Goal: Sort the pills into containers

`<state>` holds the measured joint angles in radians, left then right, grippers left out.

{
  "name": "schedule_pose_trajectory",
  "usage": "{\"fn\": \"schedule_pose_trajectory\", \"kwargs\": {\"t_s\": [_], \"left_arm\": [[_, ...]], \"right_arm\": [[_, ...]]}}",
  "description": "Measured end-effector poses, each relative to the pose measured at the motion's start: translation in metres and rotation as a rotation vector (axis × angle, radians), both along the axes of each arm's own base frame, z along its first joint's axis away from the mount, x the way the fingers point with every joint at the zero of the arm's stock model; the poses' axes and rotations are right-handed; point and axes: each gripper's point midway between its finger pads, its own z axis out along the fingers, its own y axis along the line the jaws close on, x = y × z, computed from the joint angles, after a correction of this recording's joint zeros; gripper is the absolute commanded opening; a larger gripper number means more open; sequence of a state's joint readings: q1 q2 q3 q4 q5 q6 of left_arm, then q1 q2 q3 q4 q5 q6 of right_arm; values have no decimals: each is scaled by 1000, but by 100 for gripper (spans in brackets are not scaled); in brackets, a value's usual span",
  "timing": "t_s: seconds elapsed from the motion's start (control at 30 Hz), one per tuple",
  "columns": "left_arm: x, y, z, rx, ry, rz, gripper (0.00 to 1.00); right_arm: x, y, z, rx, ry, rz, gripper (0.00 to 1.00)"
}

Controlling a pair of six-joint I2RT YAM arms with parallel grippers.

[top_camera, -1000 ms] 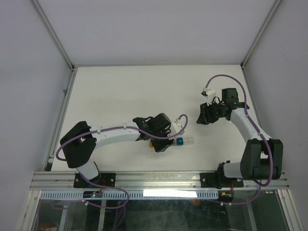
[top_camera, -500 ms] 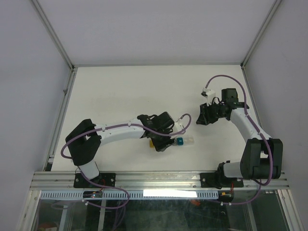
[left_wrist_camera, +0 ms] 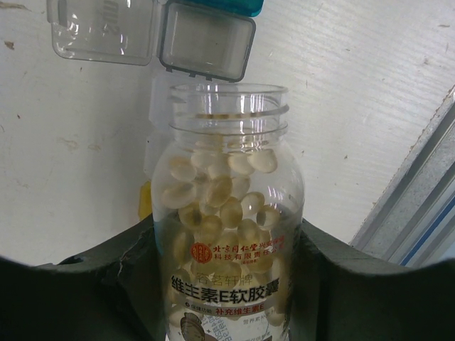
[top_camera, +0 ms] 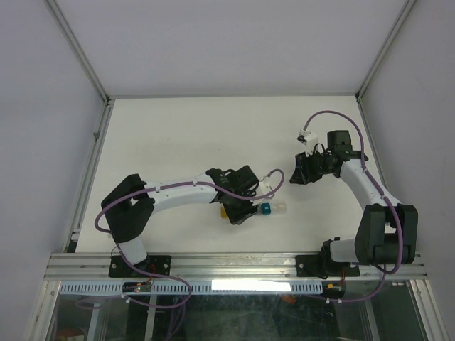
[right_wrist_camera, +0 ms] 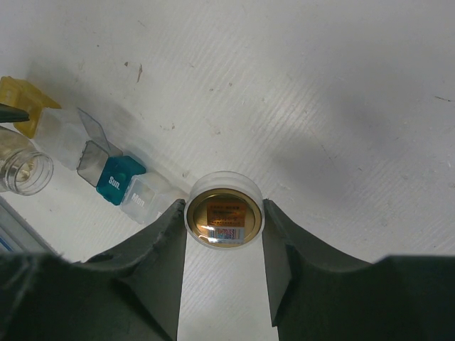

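Observation:
My left gripper (left_wrist_camera: 227, 245) is shut on a clear bottle (left_wrist_camera: 227, 177), uncapped and about half full of pale yellow pills (left_wrist_camera: 220, 206). Its mouth points at the containers, where a grey-tinted open cell (left_wrist_camera: 207, 44) lies just past the rim beside a clear flap (left_wrist_camera: 103, 28). In the top view the left gripper (top_camera: 239, 210) sits over the row's yellow end (top_camera: 225, 212), next to the teal cell (top_camera: 266, 208). My right gripper (right_wrist_camera: 224, 234) is shut on the bottle's clear and gold cap (right_wrist_camera: 224, 206), held above the table. The right wrist view shows yellow (right_wrist_camera: 20, 99), grey (right_wrist_camera: 89, 160), teal (right_wrist_camera: 117, 177) and clear (right_wrist_camera: 146, 199) cells.
The metal rail (left_wrist_camera: 419, 192) of the table's near edge runs close to the right of the bottle. Both arms' purple cables (top_camera: 313, 117) loop above the white table (top_camera: 178, 135). The right gripper (top_camera: 297, 175) hovers right of the row.
The left arm's elbow has swung right and its gripper has shifted slightly right over the row's yellow end. The right arm has not moved.

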<state>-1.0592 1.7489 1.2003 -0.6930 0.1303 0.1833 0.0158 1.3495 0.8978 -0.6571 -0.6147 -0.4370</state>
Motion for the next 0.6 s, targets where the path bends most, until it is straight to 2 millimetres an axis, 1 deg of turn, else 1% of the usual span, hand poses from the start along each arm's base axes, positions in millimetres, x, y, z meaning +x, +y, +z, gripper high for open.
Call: {"fn": "schedule_pose_trajectory", "kwargs": {"t_s": [0.1, 0.6], "left_arm": [[0, 1, -3, 12, 5, 1, 0], [1, 2, -1, 57, 4, 8, 0]], "right_arm": [[0, 0, 0, 0, 0, -1, 14], [0, -1, 0, 2, 2, -4, 14]]}}
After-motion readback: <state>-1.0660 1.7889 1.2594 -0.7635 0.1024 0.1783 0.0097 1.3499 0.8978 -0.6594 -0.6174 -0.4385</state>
